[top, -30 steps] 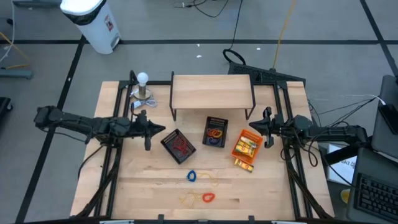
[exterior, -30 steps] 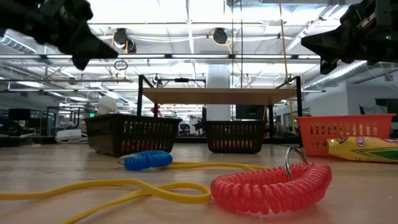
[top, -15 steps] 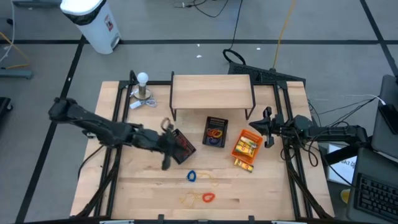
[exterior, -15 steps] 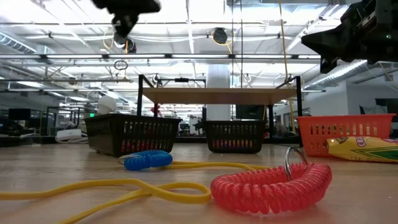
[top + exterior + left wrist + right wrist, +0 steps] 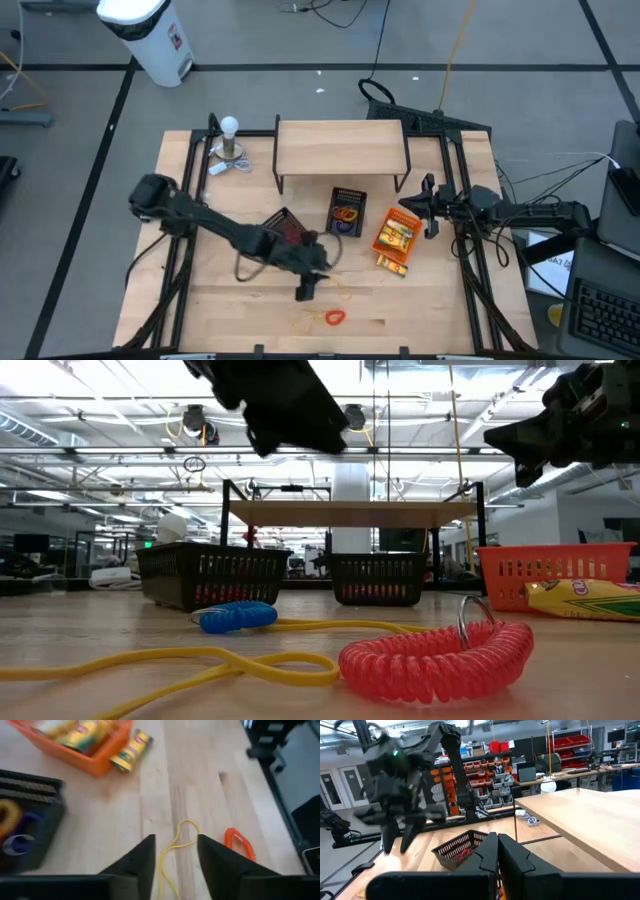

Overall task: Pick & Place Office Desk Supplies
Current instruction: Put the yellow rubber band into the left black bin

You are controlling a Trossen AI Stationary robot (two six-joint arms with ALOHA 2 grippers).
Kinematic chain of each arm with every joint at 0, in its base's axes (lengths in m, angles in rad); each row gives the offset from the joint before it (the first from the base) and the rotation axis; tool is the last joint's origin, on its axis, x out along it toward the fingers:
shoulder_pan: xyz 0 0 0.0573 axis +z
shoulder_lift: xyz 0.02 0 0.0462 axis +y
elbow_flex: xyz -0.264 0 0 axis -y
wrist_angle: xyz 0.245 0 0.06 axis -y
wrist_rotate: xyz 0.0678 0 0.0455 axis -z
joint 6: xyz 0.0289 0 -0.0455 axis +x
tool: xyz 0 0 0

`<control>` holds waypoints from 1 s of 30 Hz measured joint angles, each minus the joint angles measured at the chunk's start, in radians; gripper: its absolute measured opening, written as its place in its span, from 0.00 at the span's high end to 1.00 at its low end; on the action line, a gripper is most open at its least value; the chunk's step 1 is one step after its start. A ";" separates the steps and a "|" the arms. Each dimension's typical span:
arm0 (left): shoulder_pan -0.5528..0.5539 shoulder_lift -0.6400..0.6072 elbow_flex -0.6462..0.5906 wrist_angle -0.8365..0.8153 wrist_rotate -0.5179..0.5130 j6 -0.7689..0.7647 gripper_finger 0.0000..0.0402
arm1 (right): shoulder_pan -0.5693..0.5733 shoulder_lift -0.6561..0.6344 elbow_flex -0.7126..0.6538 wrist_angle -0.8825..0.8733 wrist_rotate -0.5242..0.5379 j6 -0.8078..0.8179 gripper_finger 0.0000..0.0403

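Note:
My left gripper (image 5: 306, 290) hangs open above the table's near middle, tipped downward and touching nothing. Straight below it lies a yellow band (image 5: 175, 847), which shows between its fingers in the left wrist view. A red coil (image 5: 239, 844) lies beside that band. A blue coil (image 5: 237, 617) rests on the table in the low view; in the high view my left gripper hides it. A yellow packet (image 5: 392, 263) lies beside the orange tray (image 5: 397, 232). My right gripper (image 5: 428, 207) waits shut at the right edge.
Two black mesh trays (image 5: 288, 230) (image 5: 347, 210) holding coloured bands stand behind my left gripper. A wooden shelf (image 5: 340, 148) spans the far middle, and a white ball on a stand (image 5: 231, 128) sits at the far left. Bare wood lies toward the near left.
My left gripper has swung from the table's left side toward the right and the near edge. It passed over the left black tray, tipped downward, and now hangs above the blue coil and the yellow band. None of the supplies has moved.

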 joint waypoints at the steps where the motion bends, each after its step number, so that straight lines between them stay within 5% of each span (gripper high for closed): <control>1: -0.003 0.028 0.021 -0.008 0.003 0.005 0.61 | 0.000 0.000 0.000 -0.003 0.000 0.001 0.99; 9: -0.004 0.197 0.150 -0.127 -0.008 0.004 0.46 | 0.000 0.000 0.000 -0.004 0.000 0.008 0.99; 17: -0.018 0.299 0.236 -0.283 -0.024 0.009 0.45 | 0.000 0.003 0.000 -0.016 -0.003 0.009 0.99; 30: -0.020 0.361 0.244 -0.310 0.013 -0.048 0.48 | 0.000 0.016 0.000 0.034 -0.003 0.032 0.99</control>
